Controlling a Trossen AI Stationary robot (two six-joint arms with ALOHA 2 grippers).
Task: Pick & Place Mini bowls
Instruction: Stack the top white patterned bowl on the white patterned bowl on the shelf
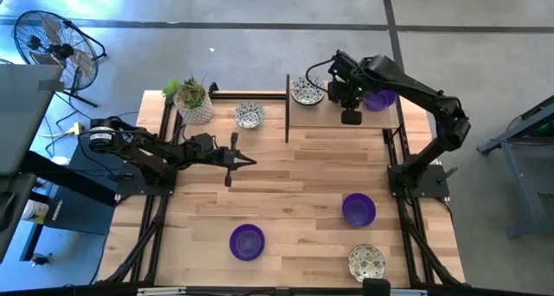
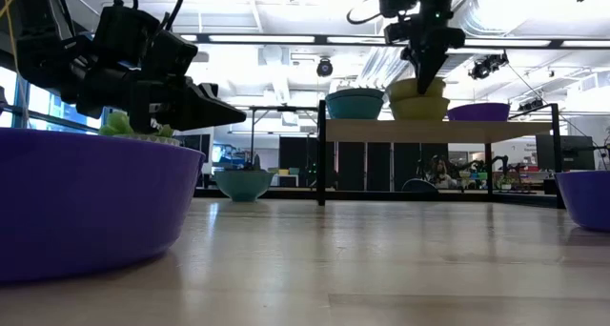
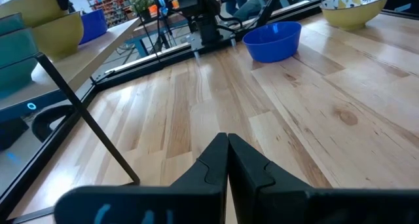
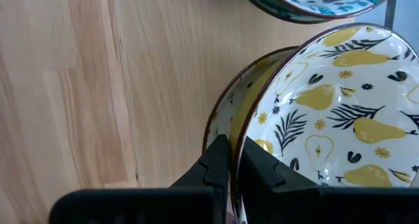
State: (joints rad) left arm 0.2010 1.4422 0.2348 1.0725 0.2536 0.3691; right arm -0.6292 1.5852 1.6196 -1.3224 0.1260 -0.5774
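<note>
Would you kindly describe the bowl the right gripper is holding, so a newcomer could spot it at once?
Find the raised wooden shelf at the table's far right corner. Above it, the right gripper pinches the rim of a pear-patterned bowl, stacked in a second bowl. Its yellow pears set it apart from the purple bowl beside it.

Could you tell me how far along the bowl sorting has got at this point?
Done: a patterned bowl and a purple bowl sit on the shelf. In hand: the right gripper is shut on the rim of a pear-patterned bowl stacked there. Left: four bowls remain on the table, such as a purple one. The left gripper waits, shut, mid-table.
</note>
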